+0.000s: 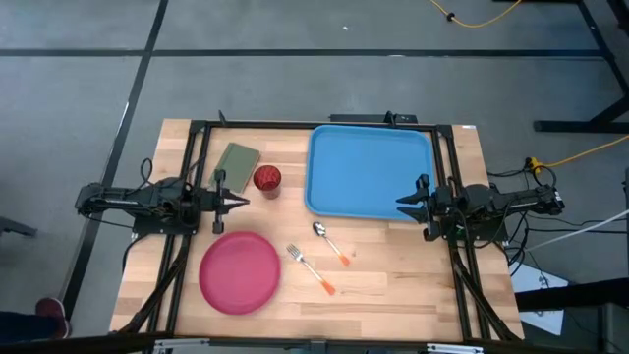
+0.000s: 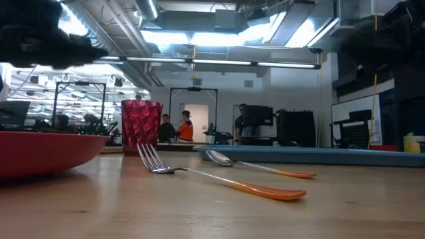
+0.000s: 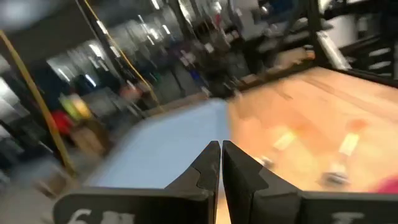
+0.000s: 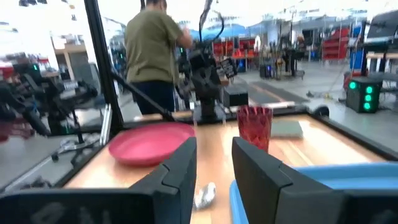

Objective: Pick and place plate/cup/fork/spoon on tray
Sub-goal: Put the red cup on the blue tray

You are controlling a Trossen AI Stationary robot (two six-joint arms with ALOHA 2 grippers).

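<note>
— Looking from the tray (image 1: 369,169), we see the cup (image 1: 267,179) and olive pad (image 1: 237,160) beside it, spoon (image 1: 329,240), fork (image 1: 310,268) and plate (image 1: 240,271) nearer us.
— Left gripper (image 1: 239,202) pinched together by the cup; right gripper (image 1: 405,205) parted over the tray's edge.

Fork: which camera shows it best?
The low view: the fork lies close and side-on, tines and orange handle clear. The high view shows it small beside the plate. Neither wrist view shows it clearly.
</note>
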